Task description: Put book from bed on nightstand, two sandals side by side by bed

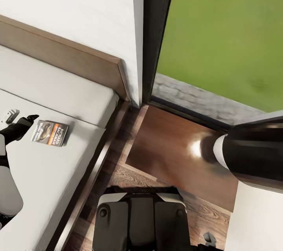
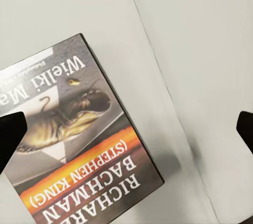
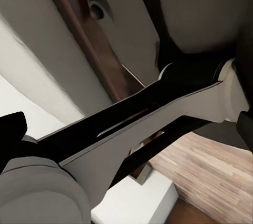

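The thin grey-white paperback book [image 1: 50,133] with its orange band and dark cover picture lies flat on the off-white mattress of the dark-framed wooden bed [image 1: 59,85], near the mattress edge that faces the glossy dark-brown wooden nightstand [image 1: 173,144]. The left gripper [image 1: 23,122] is low over the mattress just beside the book; in the left wrist view its dark fingers [image 2: 11,134] stand wide apart, one tip overlapping the book's [image 2: 79,145] cover edge and the other well off over bare mattress, holding nothing. This reads as an approach not yet centred: the book is off to one side of the gap, so a correction seems needed before closing. Being thin and flat, the book offers little edge to grip. The nightstand's top surface is bare and close, suiting a short transfer. The right forearm [image 1: 251,156] hangs over the nightstand; its fingers are wide apart.
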Robot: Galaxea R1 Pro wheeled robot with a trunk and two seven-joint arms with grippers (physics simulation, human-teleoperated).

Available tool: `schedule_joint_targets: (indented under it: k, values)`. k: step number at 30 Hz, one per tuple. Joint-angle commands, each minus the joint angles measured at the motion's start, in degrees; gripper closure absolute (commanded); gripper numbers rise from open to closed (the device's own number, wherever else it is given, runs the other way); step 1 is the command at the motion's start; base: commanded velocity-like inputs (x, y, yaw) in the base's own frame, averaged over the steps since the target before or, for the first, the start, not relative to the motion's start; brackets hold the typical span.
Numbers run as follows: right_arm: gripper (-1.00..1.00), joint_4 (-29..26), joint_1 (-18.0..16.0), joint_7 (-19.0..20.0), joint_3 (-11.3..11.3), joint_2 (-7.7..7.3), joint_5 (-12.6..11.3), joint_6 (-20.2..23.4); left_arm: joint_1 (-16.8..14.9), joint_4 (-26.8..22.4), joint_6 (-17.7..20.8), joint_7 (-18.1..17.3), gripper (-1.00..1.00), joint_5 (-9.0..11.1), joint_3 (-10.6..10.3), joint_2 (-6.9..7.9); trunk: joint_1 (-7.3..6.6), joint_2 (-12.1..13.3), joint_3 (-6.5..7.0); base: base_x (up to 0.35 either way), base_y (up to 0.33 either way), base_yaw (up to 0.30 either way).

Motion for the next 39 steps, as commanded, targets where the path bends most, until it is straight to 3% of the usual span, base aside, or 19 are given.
schedule_joint_targets:
  k: [1,15,39]
  values:
    - [-1.0,-0.02,0.01,0.17,-0.2,0.0,-0.12,0.58,-0.05,-0.02,0.34,-0.28,-1.0,-0.08,0.18,-0.02,0.03,-0.09,-0.07,0.0,0.0,0.0]
    - [-1.0,0.0,-0.03,0.19,-0.22,-0.01,-0.12,0.58,0.35,-0.1,0.43,-0.2,-1.0,-0.12,0.2,-0.02,0.03,-0.09,-0.1,0.0,0.0,0.0]
    - [-1.0,-0.02,-0.01,0.29,-0.22,-0.08,-0.12,0.58,0.42,-0.36,0.49,-0.19,-1.0,-0.13,0.25,0.06,5.3,-9.71,-4.41,0.0,0.0,0.0]
